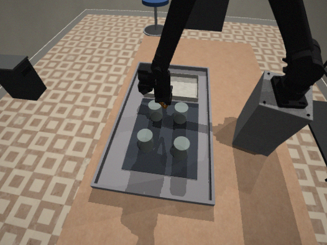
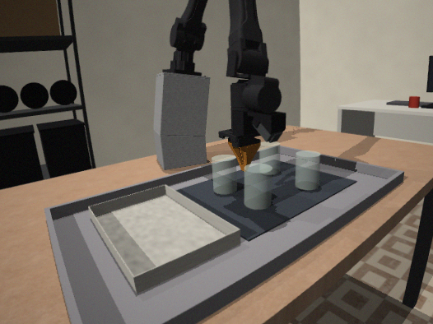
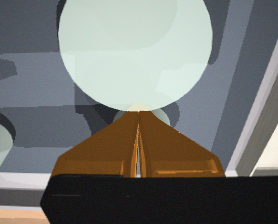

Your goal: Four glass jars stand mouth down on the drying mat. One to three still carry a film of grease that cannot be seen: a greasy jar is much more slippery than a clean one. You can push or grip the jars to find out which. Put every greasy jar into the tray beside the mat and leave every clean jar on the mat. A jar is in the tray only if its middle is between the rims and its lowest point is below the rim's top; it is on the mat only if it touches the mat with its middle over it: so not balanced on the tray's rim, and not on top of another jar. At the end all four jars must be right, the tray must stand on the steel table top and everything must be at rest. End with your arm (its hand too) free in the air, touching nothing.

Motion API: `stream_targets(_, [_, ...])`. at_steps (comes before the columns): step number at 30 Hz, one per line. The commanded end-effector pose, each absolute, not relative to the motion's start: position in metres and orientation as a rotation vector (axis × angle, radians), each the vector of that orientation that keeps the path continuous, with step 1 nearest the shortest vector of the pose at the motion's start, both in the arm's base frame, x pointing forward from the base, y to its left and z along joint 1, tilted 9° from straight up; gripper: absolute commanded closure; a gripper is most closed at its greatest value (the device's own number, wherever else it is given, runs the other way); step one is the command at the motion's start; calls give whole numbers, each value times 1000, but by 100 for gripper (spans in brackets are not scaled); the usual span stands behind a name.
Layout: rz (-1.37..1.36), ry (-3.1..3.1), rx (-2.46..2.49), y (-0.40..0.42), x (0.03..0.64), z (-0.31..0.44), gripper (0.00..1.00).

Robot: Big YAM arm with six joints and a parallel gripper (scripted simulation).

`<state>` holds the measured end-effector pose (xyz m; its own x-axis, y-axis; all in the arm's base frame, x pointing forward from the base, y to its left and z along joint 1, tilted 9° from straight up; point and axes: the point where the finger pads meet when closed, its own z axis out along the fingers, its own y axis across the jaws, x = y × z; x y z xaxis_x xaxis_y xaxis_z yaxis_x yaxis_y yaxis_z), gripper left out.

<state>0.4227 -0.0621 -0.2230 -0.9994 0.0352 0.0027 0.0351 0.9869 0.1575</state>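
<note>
Four pale glass jars stand mouth down on the dark mat (image 1: 133, 164) (image 2: 250, 229). The tray-side pair is one jar (image 1: 155, 111) (image 2: 258, 188) and, nearer the arm's base, another jar (image 1: 180, 113) (image 2: 224, 176). Farther from the tray stand a third jar (image 1: 145, 140) (image 2: 308, 171) and a fourth jar (image 1: 181, 147) (image 2: 269, 159). My gripper (image 1: 165, 107) (image 2: 244, 169) (image 3: 138, 111) is shut and empty, its tips low between the tray-side pair. In the wrist view the tips meet a large jar's outline; contact cannot be told. The pale tray (image 1: 184, 99) (image 2: 189, 261) holds no jar.
A raised rim (image 1: 212, 138) (image 2: 309, 233) surrounds the grey steel top (image 1: 109, 175). The arm's grey pedestal (image 1: 264, 125) (image 2: 183, 121) stands outside it. The tray lies beside the mat's short edge, inside the steel rim.
</note>
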Motion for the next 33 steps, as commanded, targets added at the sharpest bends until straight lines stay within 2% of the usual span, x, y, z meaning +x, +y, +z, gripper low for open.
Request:
stream_targets(1, [235,3088,38,-60,450,-221,100])
stream_targets(33, [235,3088,38,-60,454,-221,100])
